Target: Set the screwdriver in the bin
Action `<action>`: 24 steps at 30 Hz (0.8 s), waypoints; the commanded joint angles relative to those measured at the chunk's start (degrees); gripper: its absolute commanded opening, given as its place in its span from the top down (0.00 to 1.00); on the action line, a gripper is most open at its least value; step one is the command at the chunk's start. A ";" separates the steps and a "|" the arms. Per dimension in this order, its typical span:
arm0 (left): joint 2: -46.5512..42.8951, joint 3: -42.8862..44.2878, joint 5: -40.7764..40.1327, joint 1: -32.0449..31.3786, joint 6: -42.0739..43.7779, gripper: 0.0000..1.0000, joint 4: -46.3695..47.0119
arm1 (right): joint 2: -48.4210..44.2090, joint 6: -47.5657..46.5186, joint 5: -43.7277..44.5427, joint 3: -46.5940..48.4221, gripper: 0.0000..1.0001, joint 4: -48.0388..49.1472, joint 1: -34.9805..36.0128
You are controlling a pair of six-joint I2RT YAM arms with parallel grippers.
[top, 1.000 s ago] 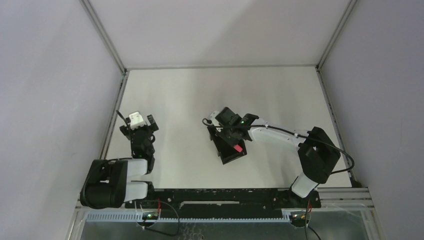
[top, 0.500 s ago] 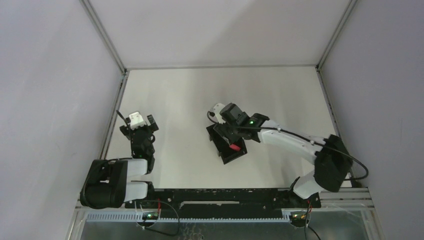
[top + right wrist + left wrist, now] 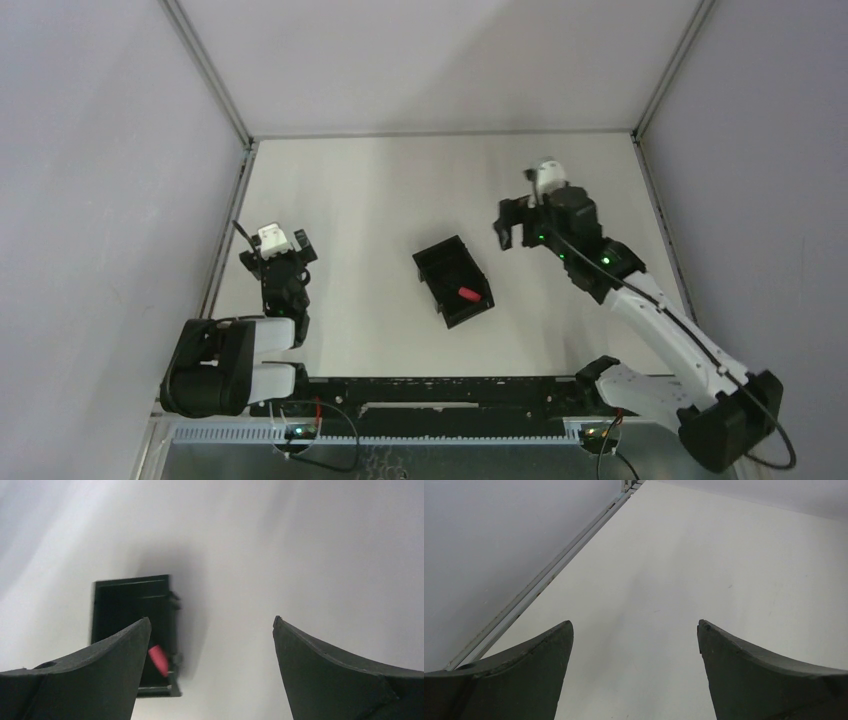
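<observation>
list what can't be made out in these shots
- Shaft of the screwdriver: top view, too small and dark against the black bin; only the red handle shows.
- The bin's near left corner and part of the screwdriver: right wrist view, behind a finger of the right tool, and motion-blurred.
- The bin and screwdriver: left wrist view, outside the frame; only the left tool and table show.

Right wrist view: the bin (image 3: 131, 595) was blurred and partly hidden behind a gripper finger (image 3: 100, 675), and the screwdriver (image 3: 159, 660) showed only a smeared red handle, its shaft indiscernible.
</observation>
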 commanded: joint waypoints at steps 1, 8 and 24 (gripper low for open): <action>-0.32 2.51 0.65 0.38 0.31 0.02 0.96 | -7.88 7.02 2.90 -8.15 0.00 9.17 -7.92; -0.31 2.45 0.65 0.33 0.31 0.02 0.94 | -16.31 11.53 9.24 -22.16 0.00 16.57 -20.14; -0.30 2.44 0.58 0.37 0.27 0.02 0.95 | -22.52 12.66 14.19 -41.66 0.00 32.88 -24.85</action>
